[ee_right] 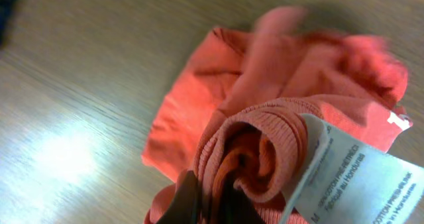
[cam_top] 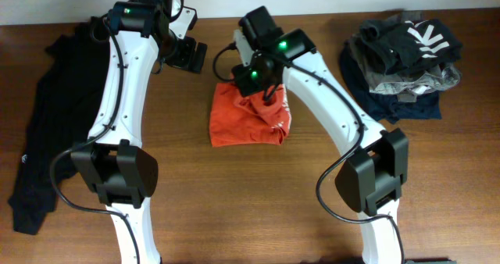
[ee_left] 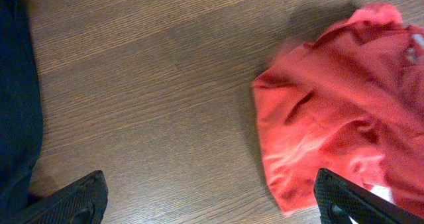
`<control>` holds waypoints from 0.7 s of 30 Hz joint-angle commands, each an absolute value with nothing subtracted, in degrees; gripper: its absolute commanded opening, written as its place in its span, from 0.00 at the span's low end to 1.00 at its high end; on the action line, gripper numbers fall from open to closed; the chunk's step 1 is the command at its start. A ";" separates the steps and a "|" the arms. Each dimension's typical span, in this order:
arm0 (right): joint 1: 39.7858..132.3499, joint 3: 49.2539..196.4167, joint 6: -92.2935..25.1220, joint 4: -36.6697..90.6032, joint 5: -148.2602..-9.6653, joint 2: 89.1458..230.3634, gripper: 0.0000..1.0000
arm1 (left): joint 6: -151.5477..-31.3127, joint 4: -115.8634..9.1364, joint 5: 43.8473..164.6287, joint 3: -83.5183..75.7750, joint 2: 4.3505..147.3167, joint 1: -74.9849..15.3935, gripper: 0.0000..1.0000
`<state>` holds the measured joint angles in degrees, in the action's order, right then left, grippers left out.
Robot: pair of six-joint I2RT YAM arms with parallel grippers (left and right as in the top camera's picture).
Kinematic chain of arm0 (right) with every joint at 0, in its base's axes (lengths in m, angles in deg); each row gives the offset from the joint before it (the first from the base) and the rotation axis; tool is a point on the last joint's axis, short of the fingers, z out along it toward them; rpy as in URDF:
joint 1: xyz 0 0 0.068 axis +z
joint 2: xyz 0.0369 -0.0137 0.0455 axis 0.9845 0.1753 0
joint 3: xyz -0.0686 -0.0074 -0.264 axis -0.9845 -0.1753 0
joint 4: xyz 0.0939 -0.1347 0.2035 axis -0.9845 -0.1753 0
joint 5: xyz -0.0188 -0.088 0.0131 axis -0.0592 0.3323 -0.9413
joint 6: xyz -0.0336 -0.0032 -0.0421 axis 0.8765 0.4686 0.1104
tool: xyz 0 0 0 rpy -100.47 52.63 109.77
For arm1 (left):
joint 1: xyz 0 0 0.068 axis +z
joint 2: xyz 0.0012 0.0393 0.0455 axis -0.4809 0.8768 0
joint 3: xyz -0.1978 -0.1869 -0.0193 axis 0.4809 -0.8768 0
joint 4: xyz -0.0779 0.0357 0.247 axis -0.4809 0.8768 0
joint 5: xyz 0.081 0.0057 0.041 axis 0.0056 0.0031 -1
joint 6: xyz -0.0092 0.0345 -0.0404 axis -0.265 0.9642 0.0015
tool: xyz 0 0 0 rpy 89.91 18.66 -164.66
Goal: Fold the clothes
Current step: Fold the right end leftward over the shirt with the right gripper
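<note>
Right end effector (ee_right: pixel 205 199) pinched shut on ribbed collar of crumpled orange-red cotton T-shirt (cam_top: pixel 246 122), probably to lift it open; shirt rests on brown wooden surface (cam_top: pixel 258 205); left end effector (ee_left: pixel 213 204) gaping, empty, just beside shirt.

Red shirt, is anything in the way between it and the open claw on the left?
No, nothing visible. Only bare table lies between the open left gripper and the red shirt. The right gripper is shut on the red shirt.
</note>
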<state>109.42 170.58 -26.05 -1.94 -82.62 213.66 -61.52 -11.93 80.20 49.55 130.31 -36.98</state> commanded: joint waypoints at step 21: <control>115.26 171.87 -32.23 1.91 -97.51 216.75 0.30 | -62.02 -14.29 77.83 50.33 130.62 -36.19 0.99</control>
